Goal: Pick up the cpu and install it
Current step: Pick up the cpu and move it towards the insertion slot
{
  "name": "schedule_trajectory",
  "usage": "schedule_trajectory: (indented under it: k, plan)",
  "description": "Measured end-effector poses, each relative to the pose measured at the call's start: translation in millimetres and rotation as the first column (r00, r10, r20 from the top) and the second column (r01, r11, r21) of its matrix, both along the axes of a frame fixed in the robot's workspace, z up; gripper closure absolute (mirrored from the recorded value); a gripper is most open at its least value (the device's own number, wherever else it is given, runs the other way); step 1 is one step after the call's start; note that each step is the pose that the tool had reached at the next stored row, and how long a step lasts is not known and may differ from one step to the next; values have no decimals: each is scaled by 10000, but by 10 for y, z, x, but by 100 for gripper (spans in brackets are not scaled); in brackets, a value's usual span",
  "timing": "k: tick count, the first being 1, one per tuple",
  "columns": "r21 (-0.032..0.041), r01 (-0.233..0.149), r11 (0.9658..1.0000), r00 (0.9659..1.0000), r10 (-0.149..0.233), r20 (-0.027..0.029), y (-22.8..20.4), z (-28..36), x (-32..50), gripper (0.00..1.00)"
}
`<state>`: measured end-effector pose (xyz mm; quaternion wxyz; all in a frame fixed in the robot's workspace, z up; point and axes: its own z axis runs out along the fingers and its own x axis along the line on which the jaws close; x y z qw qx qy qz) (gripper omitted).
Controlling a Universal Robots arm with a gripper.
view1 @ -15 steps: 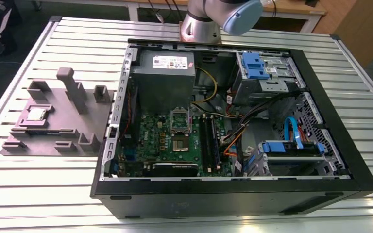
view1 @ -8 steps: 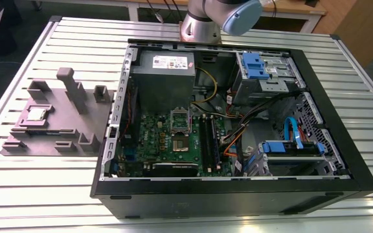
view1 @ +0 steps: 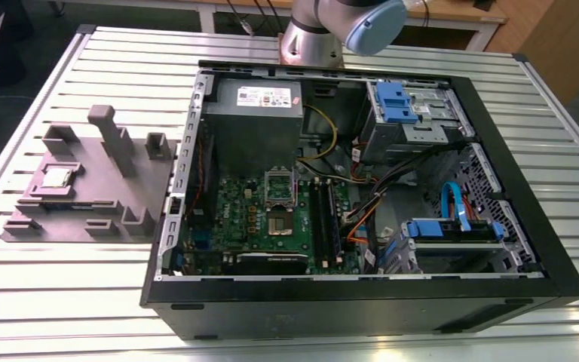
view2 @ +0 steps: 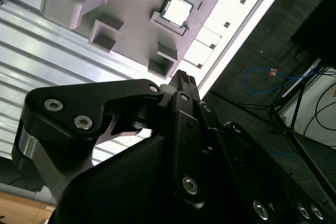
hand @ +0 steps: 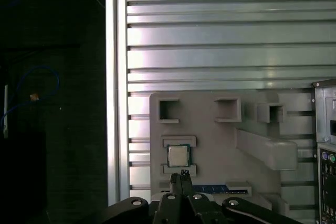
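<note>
The small, flat, square cpu [view1: 58,178] with its silvery metal top lay seated in a recess of the grey stepped plastic block [view1: 99,204]. The block stood on the ribbed aluminium table [view1: 68,302], just beside the open black computer case [view1: 370,309], on the exterior view's left. In both wrist views the black gripper [hand: 182,174] [view2: 184,77] hung over the block near the cpu [hand: 178,156] [view2: 177,8], apart from it, its fingers drawn together on nothing.

One cpu [view1: 58,178], one grey holder block [view1: 99,197], one open computer case [view1: 370,303], one slatted table [view1: 68,302].
</note>
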<state>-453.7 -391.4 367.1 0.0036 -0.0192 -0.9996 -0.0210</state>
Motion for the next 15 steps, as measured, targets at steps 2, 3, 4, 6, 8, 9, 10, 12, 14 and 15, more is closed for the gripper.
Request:
schedule_trajectory:
  k: [2, 3, 4, 6, 8, 9, 10, 12, 14, 15]
  plan:
    - [0, 0, 10000, 10000, 0, 0, 0, 0, -1, 90]
    - [0, 0, 10000, 10000, 0, 0, 0, 0, -1, 90]
    - [0, 0, 10000, 10000, 0, 0, 0, 0, -2, 90]
    - [0, 0, 10000, 10000, 0, 0, 0, 0, -2, 90]
    - [0, 0, 10000, 10000, 0, 0, 0, 0, -4, 89]
    - [0, 0, 10000, 10000, 0, 0, 0, 0, -5, 84]
    - [0, 0, 10000, 10000, 0, 0, 0, 0, -5, 77]
    - [-1, 0, 10000, 10000, 0, 0, 0, 0, -6, 71]
    - [0, 0, 10000, 10000, 0, 0, 0, 0, -6, 59]
    - [0, 0, 10000, 10000, 0, 0, 0, 0, -7, 59]
